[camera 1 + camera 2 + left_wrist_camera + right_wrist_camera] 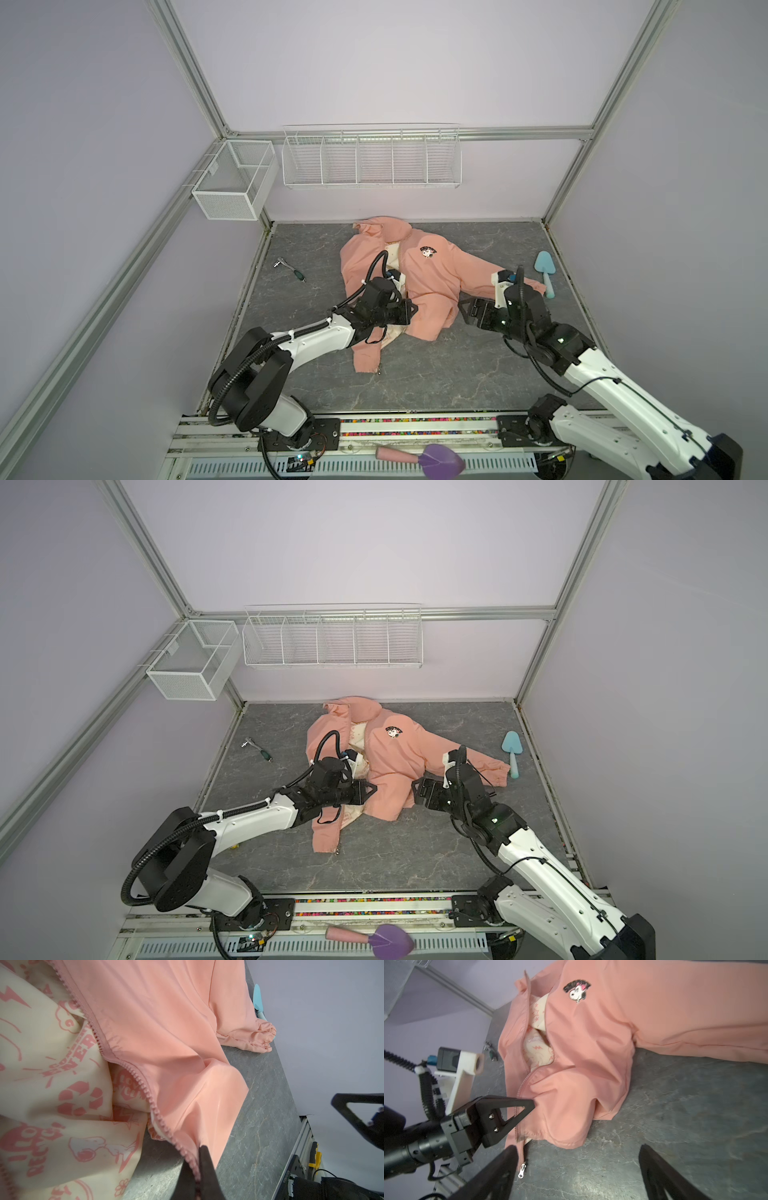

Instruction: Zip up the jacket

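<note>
Salmon-pink jacket (432,286) lies crumpled, front up, toward the back of the grey veined table (415,382), its smooth shell gaping over cream printed lining (52,1064); the left gripper (200,1152) has its 2 black wedge-shaped fingers pinched tight on the toothed zip edge near the hem; the right gripper (577,1147) hovers just beside, fingers spread wide, holding nothing; a small metal zip pull (522,1169) rests on the stone-look surface.

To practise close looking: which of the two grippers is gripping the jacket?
The left gripper, shut on the jacket at its zipper edge; the right gripper stands wide open, holding nothing.
</note>
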Robot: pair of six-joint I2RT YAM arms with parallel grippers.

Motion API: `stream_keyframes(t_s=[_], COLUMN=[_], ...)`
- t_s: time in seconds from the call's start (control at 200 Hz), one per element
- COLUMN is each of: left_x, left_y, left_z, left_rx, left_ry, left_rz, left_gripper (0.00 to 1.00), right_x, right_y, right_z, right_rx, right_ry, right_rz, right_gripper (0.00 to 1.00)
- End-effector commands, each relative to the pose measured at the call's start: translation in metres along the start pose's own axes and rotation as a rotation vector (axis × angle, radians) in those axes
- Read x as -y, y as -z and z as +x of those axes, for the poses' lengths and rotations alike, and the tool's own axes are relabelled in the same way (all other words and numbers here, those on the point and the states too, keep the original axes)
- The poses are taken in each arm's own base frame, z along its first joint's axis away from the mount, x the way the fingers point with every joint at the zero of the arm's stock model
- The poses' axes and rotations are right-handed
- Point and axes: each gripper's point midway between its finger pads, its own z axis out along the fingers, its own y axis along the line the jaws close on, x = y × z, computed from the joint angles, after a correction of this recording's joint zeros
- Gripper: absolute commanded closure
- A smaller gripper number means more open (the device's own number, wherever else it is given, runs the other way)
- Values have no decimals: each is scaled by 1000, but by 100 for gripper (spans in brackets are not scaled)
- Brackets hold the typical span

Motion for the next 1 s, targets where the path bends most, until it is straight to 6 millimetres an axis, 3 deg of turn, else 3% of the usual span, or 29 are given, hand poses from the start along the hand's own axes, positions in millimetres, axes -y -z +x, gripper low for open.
stream_keyframes(t_s=[0.0,0.105,0.29,0.41,0.585,0.81,0.995], left_x=[1,2,7,13,37,59,69], left_y=[-5,-8,-7,-8,-7,8,10], left_z=[-2,-2,-3,0,-2,-18,-25], left_rx=[-17,-12,-13,-46,-72,-34,-8], left_ry=[-12,11,19,41,109,155,200], left_rz=[-9,8,30,56,177,254,320], left_gripper=[100,100,100,100,100,100,100], right_x=[-28,-43,-64,-74,-87,-76,-70], right_y=[-15,-22,-36,-46,-49,-51,-44], right_z=[25,39,62,69,74,82,83], right_rx=[-93,-129,-155,-147,-122,-104,-71], right_ry=[-100,-122,-209,-268,-298,-385,-437], right_rz=[-176,-202,-278,-313,-336,-342,-373], right_gripper=[11,27,27,20,2,2,7])
